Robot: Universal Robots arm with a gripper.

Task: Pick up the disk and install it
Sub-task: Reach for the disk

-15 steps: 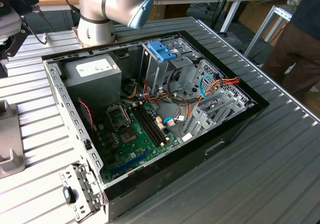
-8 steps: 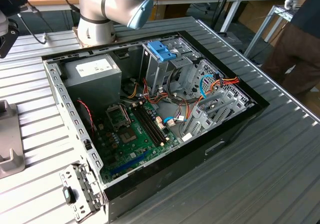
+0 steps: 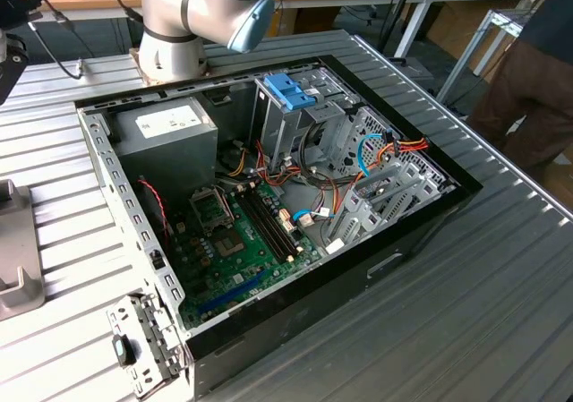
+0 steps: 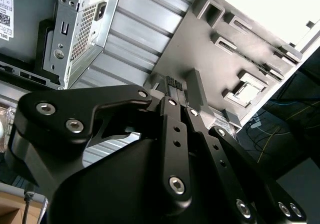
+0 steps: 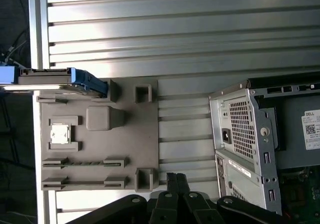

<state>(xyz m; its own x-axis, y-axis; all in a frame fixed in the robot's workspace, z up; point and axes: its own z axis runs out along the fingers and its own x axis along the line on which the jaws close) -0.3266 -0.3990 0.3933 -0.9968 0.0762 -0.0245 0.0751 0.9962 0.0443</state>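
Here, the disk [image 5: 62,79]: we see it on edge in an end slot of the grey holder tray [image 5: 140,134], in the first wrist view.
Gripper [image 5: 175,180]: fingertips pressed together on nothing, near the tray's opposite corner, well apart from the disk.
Table [image 5: 175,34]: ribbed metal, carrying the tray.
Computer case [image 3: 103,165]: lying open in the exterior view, circuit board exposed.

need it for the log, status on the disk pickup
Hand shut, empty, at edge of grey fixture. Disk standing in its far slot, ungrasped. Nothing blocking it.
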